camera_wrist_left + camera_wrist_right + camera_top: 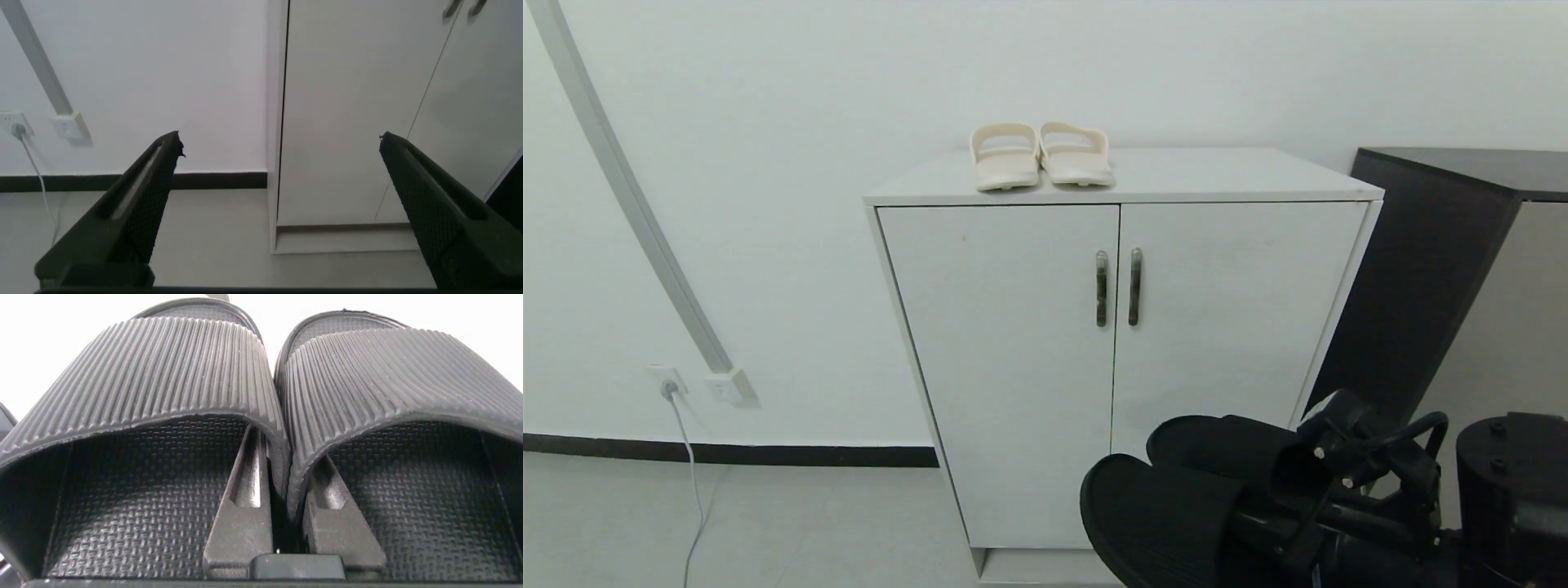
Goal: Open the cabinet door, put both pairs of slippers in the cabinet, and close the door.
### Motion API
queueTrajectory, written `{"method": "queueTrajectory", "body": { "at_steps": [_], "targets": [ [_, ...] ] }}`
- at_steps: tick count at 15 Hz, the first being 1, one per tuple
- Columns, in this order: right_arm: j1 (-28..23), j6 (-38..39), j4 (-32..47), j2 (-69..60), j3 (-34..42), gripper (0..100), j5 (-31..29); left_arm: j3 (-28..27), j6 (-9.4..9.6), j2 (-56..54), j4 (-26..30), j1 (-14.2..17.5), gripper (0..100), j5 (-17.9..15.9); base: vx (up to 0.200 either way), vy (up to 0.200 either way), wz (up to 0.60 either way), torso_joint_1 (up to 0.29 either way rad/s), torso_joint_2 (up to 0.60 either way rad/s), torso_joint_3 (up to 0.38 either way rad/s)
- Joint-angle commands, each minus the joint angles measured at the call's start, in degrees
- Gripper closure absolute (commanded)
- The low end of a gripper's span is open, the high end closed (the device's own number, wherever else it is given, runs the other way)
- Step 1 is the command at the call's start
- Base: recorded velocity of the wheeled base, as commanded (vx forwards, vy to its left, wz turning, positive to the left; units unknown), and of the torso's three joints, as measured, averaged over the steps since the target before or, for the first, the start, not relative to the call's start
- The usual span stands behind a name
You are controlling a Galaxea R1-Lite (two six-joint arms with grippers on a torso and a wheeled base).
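Shut cabinet (1013,367) with two pairs of slippers.
At 5 o'clock the right gripper (284,461) clamps the black slippers (1176,506) by their inner walls. The left gripper (278,147) gapes wide, holding nothing. The cream slippers (1041,155) sit on the cabinet top at 12 o'clock.

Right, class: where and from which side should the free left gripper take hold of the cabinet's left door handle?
Probably mid-bar on the left door handle, straight from the front, with the open left gripper straddling it sideways: it's a slim, upright bar.
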Motion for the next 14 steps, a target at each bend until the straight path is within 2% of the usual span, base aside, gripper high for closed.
{"method": "queueTrajectory", "body": {
  "at_steps": [1, 3, 12, 14],
  "targets": [
    [0.02, -0.22, -0.03, 0.05, 0.05, 100, 0.07, 0.01, 0.02, 0.00, -0.01, -0.02, 0, 0.01, 0.000, 0.000, 0.00, -0.066, 0.44, 0.373],
    [0.02, -0.66, -0.03, 0.05, 0.32, 100, 0.16, 0.01, -0.07, 0.00, -0.01, 0.06, 0, 0.01, 0.000, 0.000, 0.00, -0.019, 0.39, 0.344],
    [0.46, -0.75, -0.12, 0.13, 0.49, 100, -0.02, 0.01, -0.07, 0.00, -0.01, 0.06, 0, 0.01, 0.000, 0.000, 0.00, -0.002, 0.03, 0.022],
    [0.46, -0.84, -0.21, -0.04, 0.93, 100, 0.33, 0.01, -0.07, 0.09, -0.01, -0.02, 0, 0.01, 0.000, 0.000, -0.30, -0.010, 0.07, 0.083]
  ]
}}
